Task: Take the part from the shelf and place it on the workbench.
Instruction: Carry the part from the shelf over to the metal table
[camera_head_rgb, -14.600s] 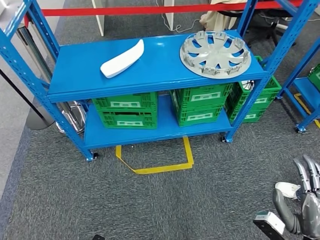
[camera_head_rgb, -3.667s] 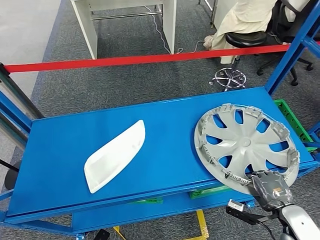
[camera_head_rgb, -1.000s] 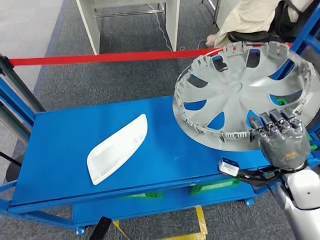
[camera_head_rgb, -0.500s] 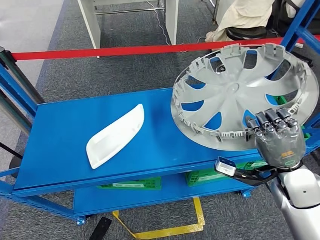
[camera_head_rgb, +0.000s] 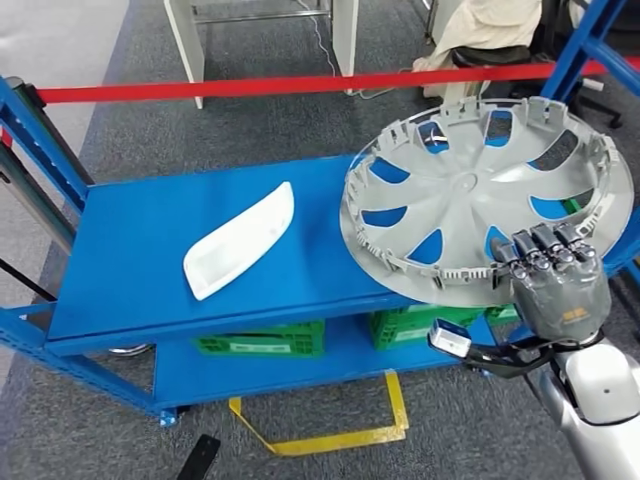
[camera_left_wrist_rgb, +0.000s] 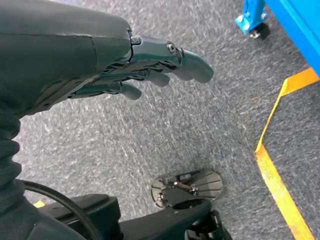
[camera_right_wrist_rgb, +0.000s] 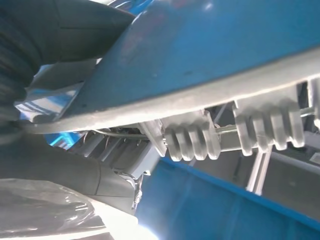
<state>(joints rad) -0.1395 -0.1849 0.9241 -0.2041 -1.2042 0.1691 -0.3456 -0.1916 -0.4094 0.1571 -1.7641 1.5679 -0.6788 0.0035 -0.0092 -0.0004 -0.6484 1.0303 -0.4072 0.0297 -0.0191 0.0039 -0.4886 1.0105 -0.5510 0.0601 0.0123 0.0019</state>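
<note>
A: How many parts are up there?
B: Two: one grey wheel cover (camera_head_rgb: 483, 205) and one white moulded trim piece (camera_head_rgb: 239, 239).
A: And crates?
B: Two green crates (camera_head_rgb: 260, 343) show under the blue shelf (camera_head_rgb: 136, 260). One red barrier tape (camera_head_rgb: 226, 88) runs behind.

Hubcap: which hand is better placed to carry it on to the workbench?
Right. The right hand already grips the hubcap by its near rim, lifted off the shelf. The left hand hangs over the floor, holding nothing.
</note>
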